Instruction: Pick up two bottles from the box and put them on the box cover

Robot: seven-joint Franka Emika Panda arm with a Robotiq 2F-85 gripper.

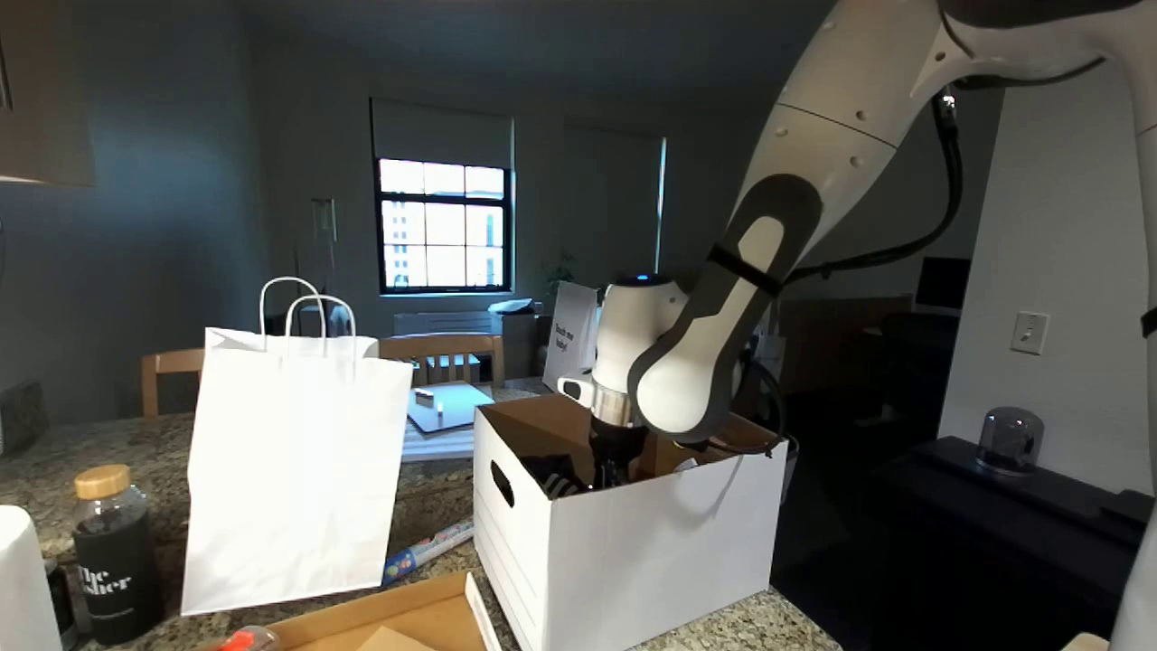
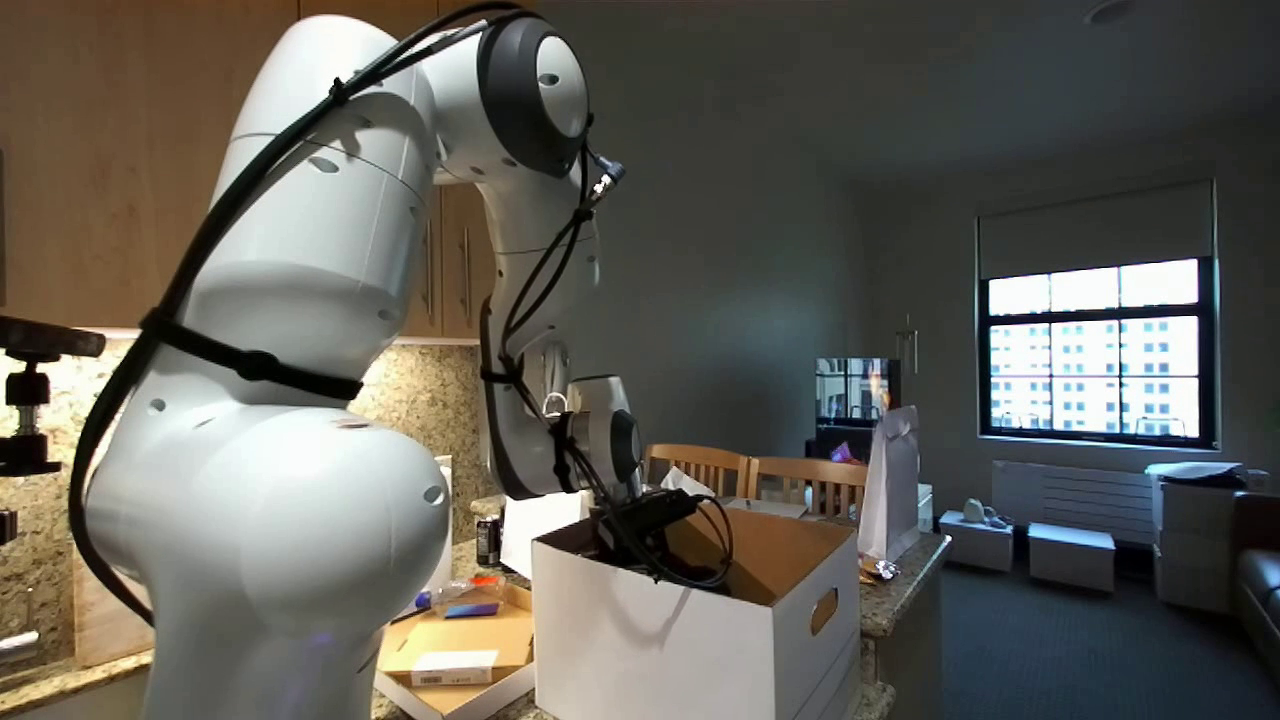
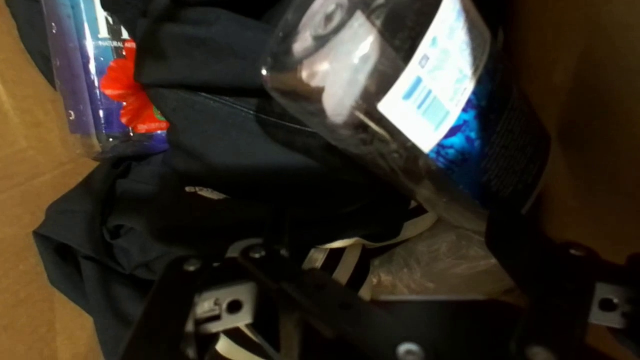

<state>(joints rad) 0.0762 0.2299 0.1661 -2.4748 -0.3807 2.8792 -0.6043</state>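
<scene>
gripper [image 3: 390,225] stands with jaws wide apart, holding nothing; the blue-labelled clear bottle [image 3: 415,115] lies in the box [image 1: 660,542] over dark cloth [image 3: 225,140], probably slick and thin-walled, fill unclear, so a gentle hold across its labelled middle seems best.

White arm [image 2: 300,300], charcoal joint bands [image 2: 512,95], black cables [image 2: 232,198], black pincer [image 3: 392,230] with silvery screws [image 3: 410,350]
</scene>
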